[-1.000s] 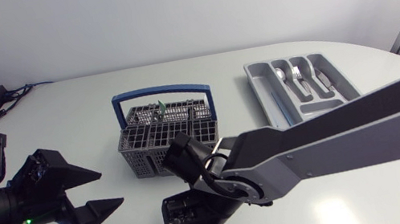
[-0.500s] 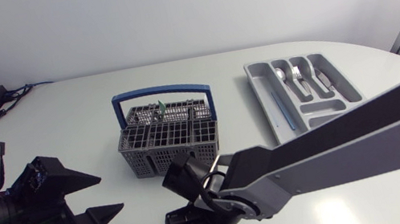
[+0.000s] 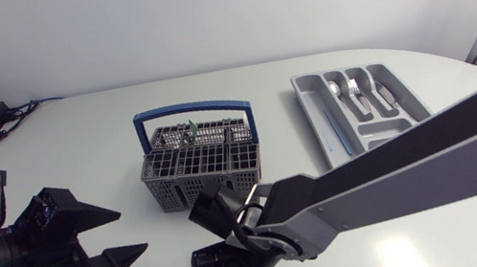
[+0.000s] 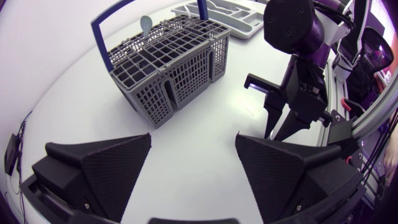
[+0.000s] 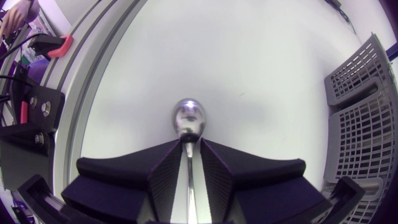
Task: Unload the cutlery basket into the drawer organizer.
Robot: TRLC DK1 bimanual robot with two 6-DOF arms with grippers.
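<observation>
Cutlery basket [image 3: 198,155], grey with a blue handle, stands upright on the table [image 3: 76,151], well apart from the drawer organizer [image 3: 383,126] to its right, where silver cutlery [image 3: 355,90] lies in 3 compartments. The right gripper [image 5: 188,142] is near the table's front edge, in front of the basket, its 2 fingers clamped on a spoon [image 5: 188,118] whose bowl pokes out ahead. The left gripper [image 4: 193,135] hovers left of the basket, fingers wide apart.
</observation>
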